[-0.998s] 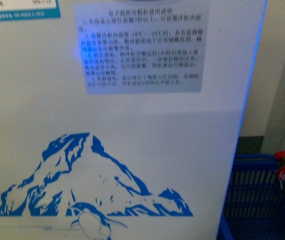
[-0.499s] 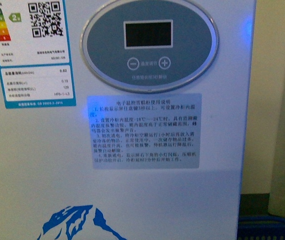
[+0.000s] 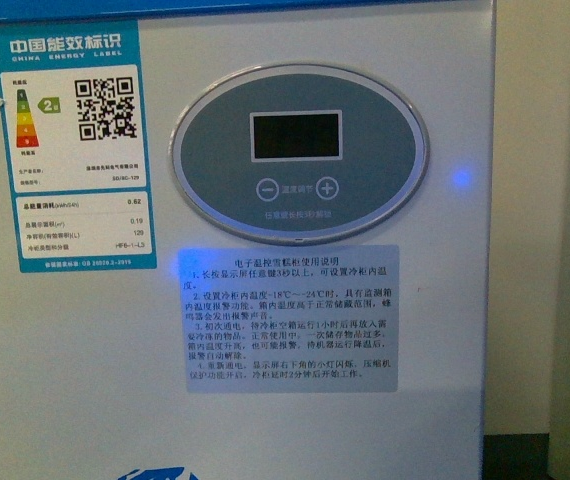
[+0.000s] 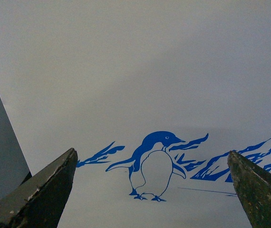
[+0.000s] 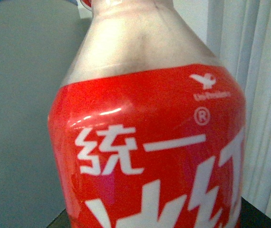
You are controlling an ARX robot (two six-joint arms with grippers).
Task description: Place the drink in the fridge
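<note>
**Bottle hard up against the right wrist, left gripper wide open before the fridge**

Nearest of all is the bottle point(image 5: 150, 133), which fills almost the whole right wrist view. Its red label point(image 5: 145, 156) with white characters takes up the lower part, the clear shoulder rises above it, and the neck runs out of the picture. Two dark slivers point(image 5: 256, 213) show beside the bottle, one on each side of its lower part, touching the label's edges. I cannot tell whether they are fingers, so I cannot tell whether the right gripper is clamped on the bottle. The bottle does sit right in front of that wrist, upright or nearly so. Behind it are a flat grey surface on one side and a pale pleated curtain point(image 5: 264, 95) on the other.

The left gripper point(image 4: 150, 151) is spread wide, its two dark fingers point(image 4: 45, 185) far apart with nothing between them. It faces the white front of the fridge point(image 4: 126, 71), close to it but apart, and the blue penguin picture point(image 4: 152, 164) shows in the gap between the fingers.

In the front view the upper part of the fridge front fills the picture, under a blue rim point(image 3: 215, 8). An energy sticker point(image 3: 70, 150) sits at the upper left corner and an oval grey control panel point(image 3: 300, 165) with a dark display beside it. A grey instruction sticker point(image 3: 290, 320) lies just below the panel, and a small blue light point(image 3: 460, 178) glows near the right edge. Past that edge stands a beige wall point(image 3: 545, 200).
</note>
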